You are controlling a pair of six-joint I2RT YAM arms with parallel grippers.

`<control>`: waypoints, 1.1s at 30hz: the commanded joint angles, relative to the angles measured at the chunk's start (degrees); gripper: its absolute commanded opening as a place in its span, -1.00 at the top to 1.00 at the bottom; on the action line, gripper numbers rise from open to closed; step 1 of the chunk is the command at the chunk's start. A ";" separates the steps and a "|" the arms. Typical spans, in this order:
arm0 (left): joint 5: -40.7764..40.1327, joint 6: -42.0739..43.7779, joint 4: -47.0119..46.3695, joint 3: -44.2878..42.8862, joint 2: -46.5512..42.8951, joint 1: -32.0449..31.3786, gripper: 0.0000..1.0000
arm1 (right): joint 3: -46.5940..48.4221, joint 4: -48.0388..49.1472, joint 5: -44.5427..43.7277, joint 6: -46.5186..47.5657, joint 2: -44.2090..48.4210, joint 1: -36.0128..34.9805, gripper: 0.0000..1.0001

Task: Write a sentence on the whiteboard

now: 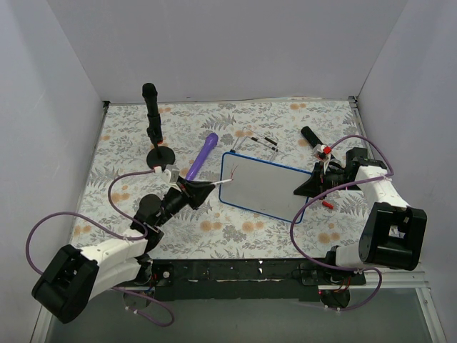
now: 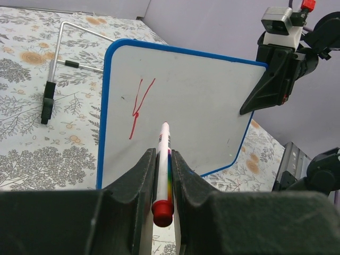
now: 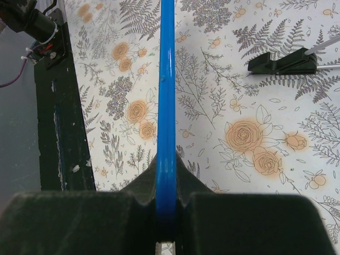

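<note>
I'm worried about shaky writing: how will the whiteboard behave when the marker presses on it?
The whiteboard looks rigid, so it probably won't bend. The right gripper pinches only one edge in its jaws, so it may pivot or slip under pressure. Its glossy face likely lets the marker glide.

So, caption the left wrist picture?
Left hand points a red-ended white marker at a blue-rimmed whiteboard bearing one red scribble.

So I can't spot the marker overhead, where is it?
Left wrist view: the marker is between the jaws of the left gripper, tip toward the whiteboard, just right of the red stroke.
</note>
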State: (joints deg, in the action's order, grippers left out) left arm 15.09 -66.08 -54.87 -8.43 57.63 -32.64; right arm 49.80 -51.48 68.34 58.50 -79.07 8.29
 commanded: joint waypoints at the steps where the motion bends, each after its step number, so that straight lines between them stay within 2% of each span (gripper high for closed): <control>1: -0.06 0.25 4.33 -1.86 -4.09 -1.89 1.00 | -0.41 0.16 -0.66 1.53 1.99 -0.03 0.97; 10: -2.35 1.31 8.46 -0.98 -8.49 -3.92 1.00 | 0.03 -0.55 -0.40 2.67 1.11 -0.03 0.97; 26: -4.46 2.10 7.77 -1.15 -7.00 -5.50 1.00 | -0.14 -1.07 -0.22 3.55 1.02 -0.03 0.97; 33: -4.02 2.89 3.47 -2.03 -2.26 -5.76 1.00 | -0.06 -1.16 -0.22 3.73 0.93 -0.03 0.97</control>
State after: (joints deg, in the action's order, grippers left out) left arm 11.77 -64.71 -48.14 -8.43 53.56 -38.09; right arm 49.78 -52.07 68.40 60.45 -78.81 8.27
